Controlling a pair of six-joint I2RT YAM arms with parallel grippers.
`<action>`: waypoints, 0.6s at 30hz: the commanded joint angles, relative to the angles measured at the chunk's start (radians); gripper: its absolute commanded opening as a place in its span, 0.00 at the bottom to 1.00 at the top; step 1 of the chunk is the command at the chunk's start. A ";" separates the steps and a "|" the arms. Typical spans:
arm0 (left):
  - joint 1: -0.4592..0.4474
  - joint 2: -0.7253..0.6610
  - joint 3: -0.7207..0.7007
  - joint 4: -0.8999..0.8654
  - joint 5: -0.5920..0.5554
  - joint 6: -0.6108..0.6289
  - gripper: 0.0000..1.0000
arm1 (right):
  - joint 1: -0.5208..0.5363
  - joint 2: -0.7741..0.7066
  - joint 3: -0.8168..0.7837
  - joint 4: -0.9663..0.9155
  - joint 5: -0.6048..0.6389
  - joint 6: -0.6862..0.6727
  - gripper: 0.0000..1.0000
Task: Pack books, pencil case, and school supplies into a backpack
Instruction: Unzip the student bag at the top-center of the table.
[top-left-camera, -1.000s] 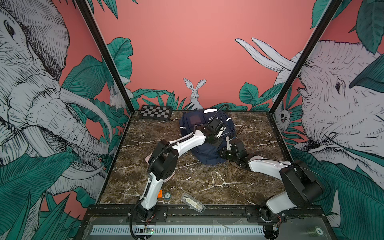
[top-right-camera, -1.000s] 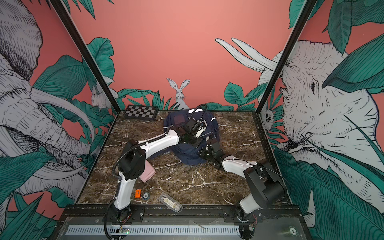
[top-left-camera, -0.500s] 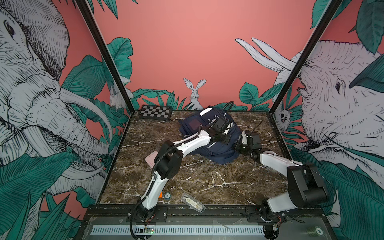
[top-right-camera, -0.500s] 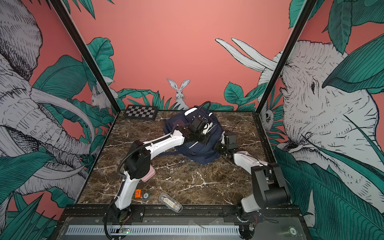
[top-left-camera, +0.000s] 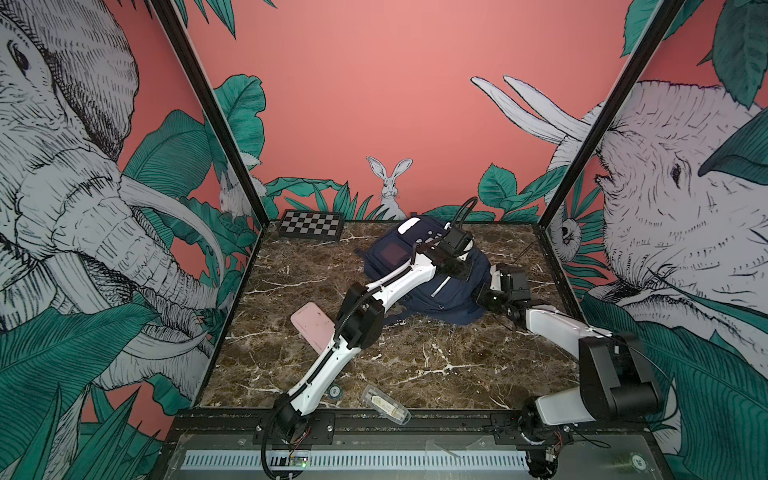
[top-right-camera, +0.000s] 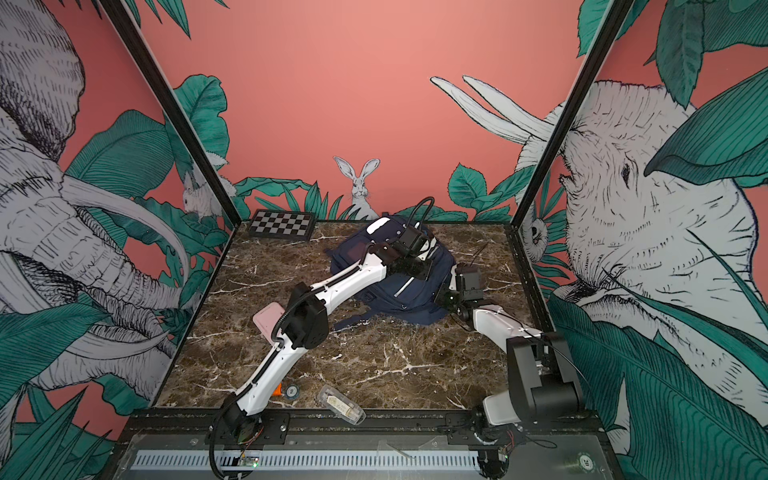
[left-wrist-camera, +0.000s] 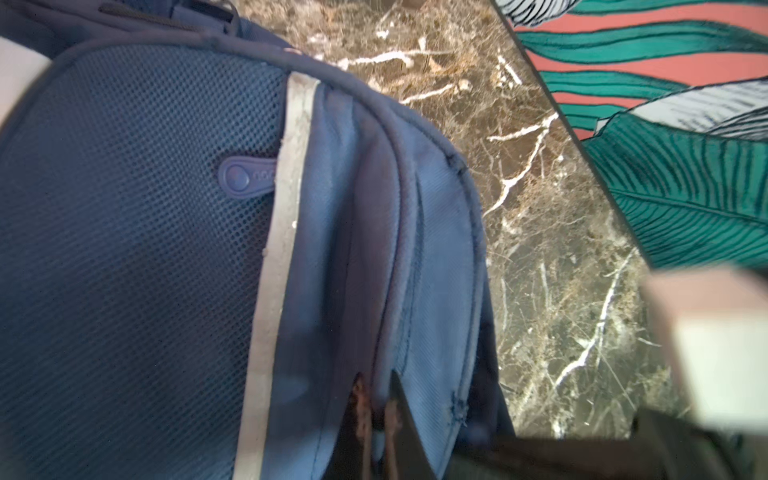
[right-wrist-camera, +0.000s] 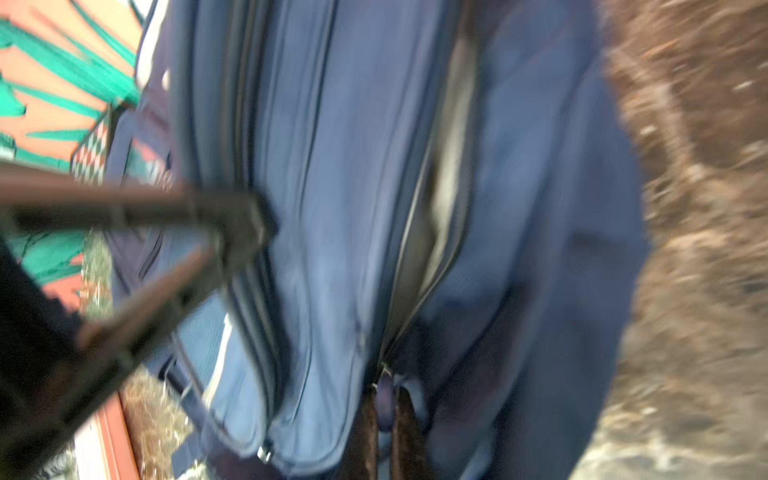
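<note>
As the right gripper (right-wrist-camera: 384, 409) drew out along the right side of the backpack (top-left-camera: 453, 297) over the last second, the zip opened behind it.
Right fingers are pinched narrow on the zip pull (right-wrist-camera: 384, 392), and a gap (right-wrist-camera: 440, 199) with pale lining shows beyond it. The left gripper (left-wrist-camera: 376, 415) is closed on a fold of the backpack's fabric near the silver strip (left-wrist-camera: 274, 257), probably bracing it. The backpack lies slumped at the back middle of the table (top-left-camera: 415, 365): navy, mesh-panelled. Judged: opening is under way. The pink case (top-left-camera: 311, 328) is unpacked, and no books are in sight.
</note>
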 joint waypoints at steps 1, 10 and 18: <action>0.028 -0.036 0.052 0.044 0.005 -0.003 0.00 | 0.078 -0.035 -0.015 -0.012 0.001 0.004 0.00; 0.027 -0.037 0.050 0.079 0.052 0.010 0.00 | 0.275 0.061 -0.018 0.106 0.088 0.111 0.00; 0.029 -0.168 -0.132 0.050 0.026 0.099 0.26 | 0.278 0.011 -0.077 0.079 0.192 0.111 0.00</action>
